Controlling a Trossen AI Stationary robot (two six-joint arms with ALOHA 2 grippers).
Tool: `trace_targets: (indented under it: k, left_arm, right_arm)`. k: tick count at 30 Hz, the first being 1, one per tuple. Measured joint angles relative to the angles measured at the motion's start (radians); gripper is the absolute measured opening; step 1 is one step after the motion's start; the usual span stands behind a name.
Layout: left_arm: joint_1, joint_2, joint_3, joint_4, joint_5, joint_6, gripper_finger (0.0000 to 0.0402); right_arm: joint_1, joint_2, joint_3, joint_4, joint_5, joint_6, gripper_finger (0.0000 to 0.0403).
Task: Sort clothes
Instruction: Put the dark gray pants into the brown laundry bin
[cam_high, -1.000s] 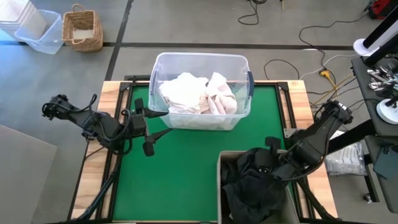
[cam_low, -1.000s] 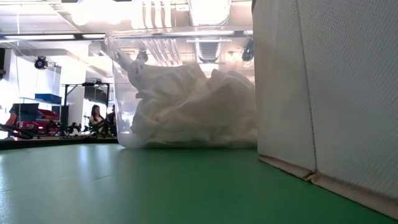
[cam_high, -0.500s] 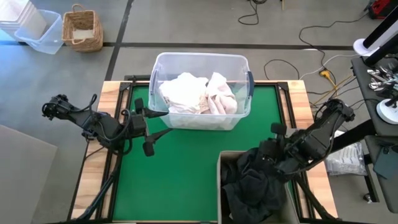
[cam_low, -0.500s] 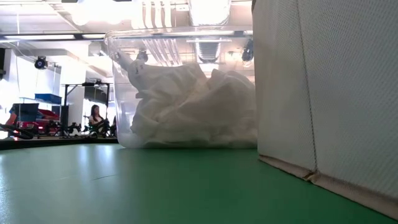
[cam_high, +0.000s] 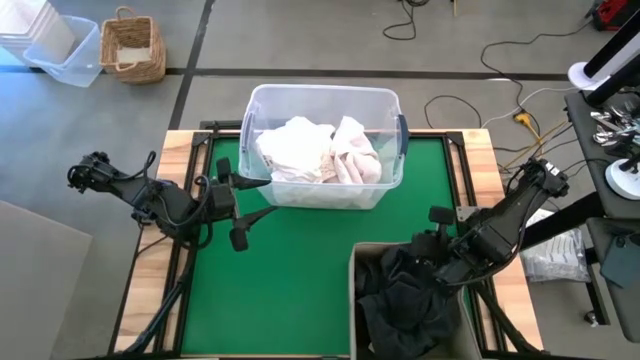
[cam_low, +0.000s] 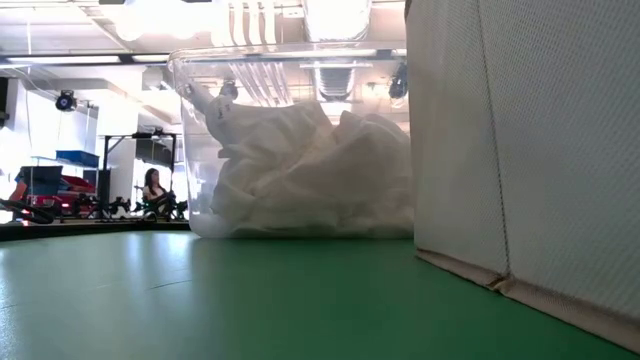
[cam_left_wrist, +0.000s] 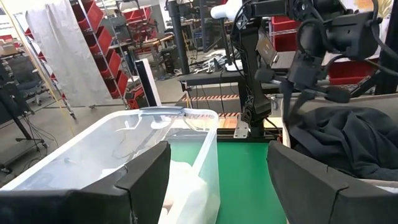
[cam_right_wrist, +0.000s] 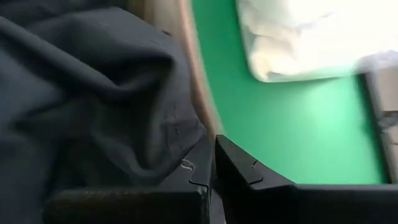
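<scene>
The right gripper (cam_high: 425, 262) is clenched tight, its two dark fingers (cam_right_wrist: 233, 168) pressed flat together with nothing visibly between them — it hangs over the dark clothes (cam_high: 405, 300), at the upper edge of the heap. Those dark clothes lie bunched directly beneath and just ahead of it, filling the beige fabric box (cam_low: 520, 150), whose near rim (cam_right_wrist: 196, 81) runs right beside the fingertips. Past that rim is the green table (cam_high: 290, 270), and farther out across the mat stands the clear plastic tub (cam_high: 322, 145), holding the white and pale clothes (cam_high: 320, 150) piled in a loose mound that presses against the tub's wall in the low view. The left gripper (cam_high: 232, 205) waits on the opposite side of the table, well apart from the right one, its fingers (cam_left_wrist: 146, 180) spread wide and holding nothing — the tub's corner sits just in front of them, and the box with its dark clothes lies off beyond. In the room behind the table a person (cam_low: 153, 188) is in view, far off among racks and equipment.
</scene>
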Motion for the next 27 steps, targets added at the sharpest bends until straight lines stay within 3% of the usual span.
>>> trace_targets:
  k: [13, 20, 27]
  left_arm:
    - [0.0, 0.0, 0.0, 0.0, 0.0, 0.0, 0.0245]
    - [0.0, 0.0, 0.0, 0.0, 0.0, 0.004, 0.0245]
    - [0.0, 0.0, 0.0, 0.0, 0.0, 0.004, 0.0245]
  right_arm:
    - [0.024, 0.012, -0.023, 0.331, -0.197, -0.128, 0.0012]
    - [0.029, 0.088, -0.084, 0.347, -0.219, -0.121, 0.0012]
    - [0.029, 0.134, -0.046, 0.335, -0.219, -0.116, 0.0012]
